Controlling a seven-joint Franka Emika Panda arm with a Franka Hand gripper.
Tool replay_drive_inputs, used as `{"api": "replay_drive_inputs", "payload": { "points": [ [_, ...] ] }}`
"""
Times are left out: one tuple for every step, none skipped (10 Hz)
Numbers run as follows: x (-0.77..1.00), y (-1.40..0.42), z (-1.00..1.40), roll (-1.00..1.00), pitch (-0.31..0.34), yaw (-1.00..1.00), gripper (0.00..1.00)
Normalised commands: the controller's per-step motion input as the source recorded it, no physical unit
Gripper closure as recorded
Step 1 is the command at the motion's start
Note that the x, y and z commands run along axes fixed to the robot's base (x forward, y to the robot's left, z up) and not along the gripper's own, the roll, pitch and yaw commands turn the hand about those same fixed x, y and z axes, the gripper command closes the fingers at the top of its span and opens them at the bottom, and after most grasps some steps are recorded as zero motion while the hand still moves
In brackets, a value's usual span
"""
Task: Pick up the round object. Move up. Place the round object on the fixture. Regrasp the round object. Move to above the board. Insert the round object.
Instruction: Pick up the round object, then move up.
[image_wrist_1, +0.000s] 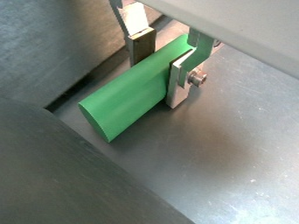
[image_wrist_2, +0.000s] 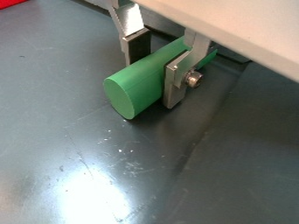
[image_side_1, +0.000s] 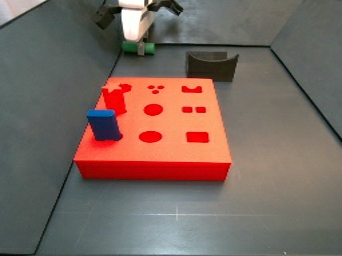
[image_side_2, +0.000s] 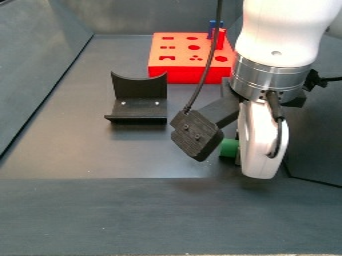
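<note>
The round object is a green peg (image_wrist_1: 122, 101) lying on its side on the dark floor; it also shows in the other wrist view (image_wrist_2: 138, 86). My gripper (image_wrist_1: 160, 74) straddles it, one finger on each side, and the pads look pressed against its sides (image_wrist_2: 156, 73). In a side view the gripper (image_side_1: 134, 40) is low at the far end beyond the red board (image_side_1: 174, 150), with the peg (image_side_1: 134, 47) under it. The dark fixture (image_side_1: 211, 64) stands to the right of it, empty. In the other side view the peg (image_side_2: 230, 152) peeks out beside the gripper (image_side_2: 249, 155).
A blue block (image_side_1: 102, 124) and a red peg (image_side_1: 115, 98) stand in the board's left holes. The board (image_side_2: 181, 45) and fixture (image_side_2: 136, 98) lie beyond the arm. Dark walls ring the floor.
</note>
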Motion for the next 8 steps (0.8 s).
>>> {"api": "replay_drive_inputs", "payload": {
  "points": [
    [0.00,0.00,0.00,0.00,0.000,0.00,1.00],
    [0.00,0.00,0.00,0.00,0.000,0.00,1.00],
    [0.00,0.00,0.83,0.00,0.000,0.00,1.00],
    [-0.03,0.04,0.83,0.00,0.007,-0.02,1.00],
    [-0.05,0.02,0.75,0.00,0.033,-0.03,1.00],
    [-0.03,0.01,0.61,0.01,0.068,-0.04,1.00],
    [-0.02,0.01,0.49,0.01,0.096,-0.04,1.00],
    [-0.02,0.01,0.38,0.03,0.111,-0.03,1.00]
  ]
}}
